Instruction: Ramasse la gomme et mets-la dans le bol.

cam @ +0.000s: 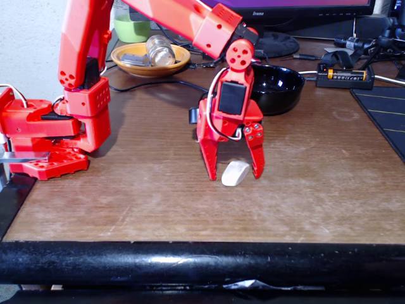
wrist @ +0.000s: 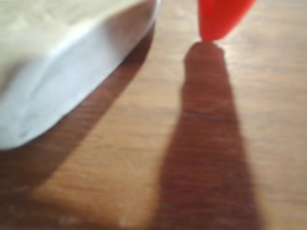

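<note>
End effector (cam: 235,176) stands spread on the table (cam: 316,183), straddling the gomme (cam: 235,173) for a pinch, the bol (cam: 278,88) just behind it.

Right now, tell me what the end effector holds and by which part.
Nothing is held. The end effector stands open on the table, its fingers straddling the white eraser, which lies flat on the wood; the wrist view shows a gap beside one fingertip.

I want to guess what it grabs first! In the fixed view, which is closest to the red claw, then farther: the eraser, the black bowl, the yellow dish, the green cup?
1. Eraser: between the jaws.
2. Bowl: just behind.
3. Dish: back left.
4. Cup: behind the dish.
</note>
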You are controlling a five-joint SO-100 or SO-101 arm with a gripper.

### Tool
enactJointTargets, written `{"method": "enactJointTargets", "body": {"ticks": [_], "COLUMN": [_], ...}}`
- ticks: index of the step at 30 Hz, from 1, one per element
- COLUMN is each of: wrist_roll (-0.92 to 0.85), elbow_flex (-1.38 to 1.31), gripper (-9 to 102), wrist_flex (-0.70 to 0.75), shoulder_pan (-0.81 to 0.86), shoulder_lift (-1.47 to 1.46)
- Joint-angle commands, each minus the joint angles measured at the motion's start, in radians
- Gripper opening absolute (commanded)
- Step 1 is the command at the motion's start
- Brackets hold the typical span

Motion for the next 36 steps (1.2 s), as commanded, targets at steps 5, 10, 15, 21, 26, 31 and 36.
{"method": "enactJointTargets", "body": {"ticks": [5,10,15,21,26,31,36], "wrist_roll": [0.014,0.023,0.020,0.015,0.006,0.017,0.055], "elbow_flex": [0.049,0.058,0.058,0.069,0.083,0.080,0.071], "gripper": [28,28,14,-6,-6,-6,-6], "wrist_flex": [-0.005,-0.006,-0.006,-0.014,-0.020,0.025,0.118], "shoulder_pan": [-0.049,-0.058,-0.052,-0.044,-0.032,-0.057,-0.152], "shoulder_lift": [0.106,0.114,0.114,0.126,0.146,0.227,0.393]}}
